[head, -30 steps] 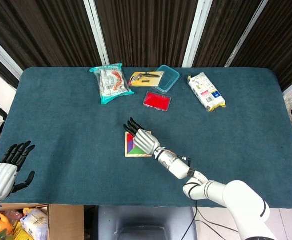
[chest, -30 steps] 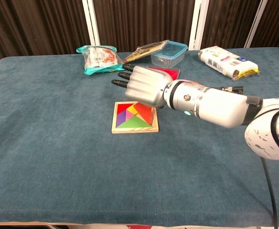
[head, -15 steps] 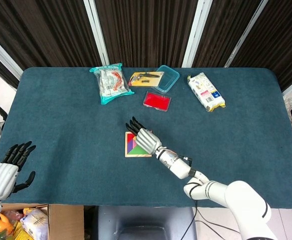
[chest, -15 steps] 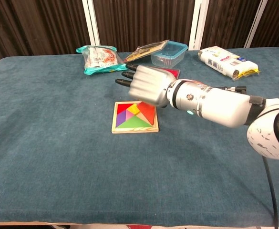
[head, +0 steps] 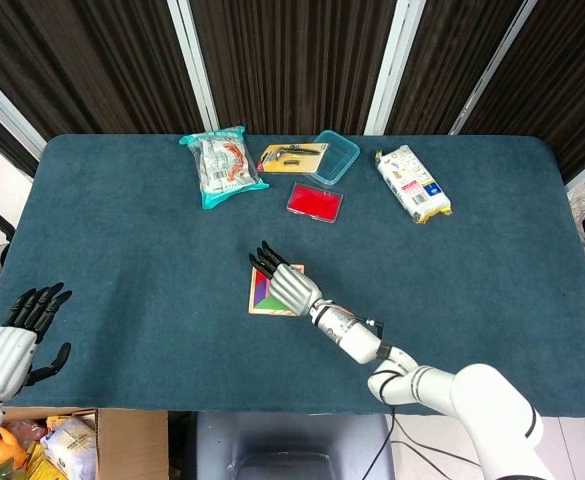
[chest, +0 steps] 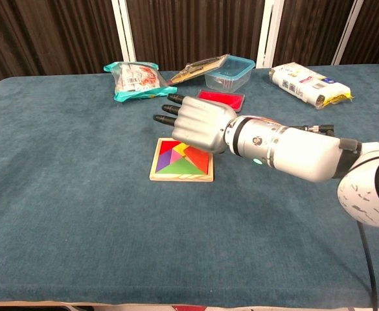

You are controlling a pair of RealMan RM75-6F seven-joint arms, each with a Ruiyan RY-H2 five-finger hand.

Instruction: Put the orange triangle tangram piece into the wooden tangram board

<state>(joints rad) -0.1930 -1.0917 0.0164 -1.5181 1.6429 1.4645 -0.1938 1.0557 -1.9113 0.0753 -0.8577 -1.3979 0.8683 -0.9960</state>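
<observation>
The right robot hand is seen as a silver-grey ribbed metallic shell with black fingers. Behind it, a silver cylindrical wrist is marked by a dark ring and a small green light. Further back, a glossy white rounded arm segment is joined, with a thin black cable hanging beneath it. The left robot hand is built alike: a pale ribbed back and black fingers.

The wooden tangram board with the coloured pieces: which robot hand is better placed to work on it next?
The right robot hand: it hovers directly over the wooden tangram board, fingers half-curled. The left robot hand sits at the table's near-left edge, far away.
</observation>
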